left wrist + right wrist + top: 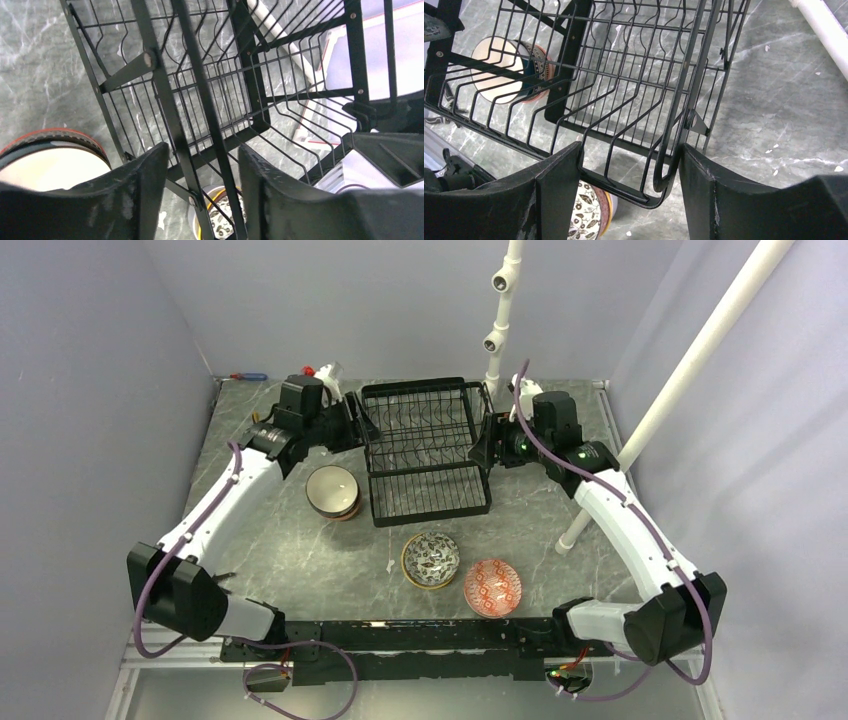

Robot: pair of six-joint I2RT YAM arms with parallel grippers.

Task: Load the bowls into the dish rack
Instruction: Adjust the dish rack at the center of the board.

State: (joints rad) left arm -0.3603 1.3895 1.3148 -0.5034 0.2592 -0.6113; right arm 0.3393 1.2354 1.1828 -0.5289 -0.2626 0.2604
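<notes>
The black wire dish rack (425,445) stands mid-table with nothing in it. My left gripper (352,427) is at its left side, open; in the left wrist view (202,147) the rack's frame bars (165,95) run between the fingers. My right gripper (488,452) is at its right side, open, straddling the rack's corner (630,147). A stack of bowls with a cream inside (333,490) sits left of the rack, and shows in both wrist views (47,160) (506,67). A yellow-rimmed patterned bowl (431,560) (589,215) and a red-patterned bowl (492,587) sit in front.
A white pipe stand (503,310) rises behind the rack. A slanted white pipe (690,370) comes down to the table inside the bend of the right arm. A red-and-blue handled tool (248,376) lies at the back left. Walls close in on three sides.
</notes>
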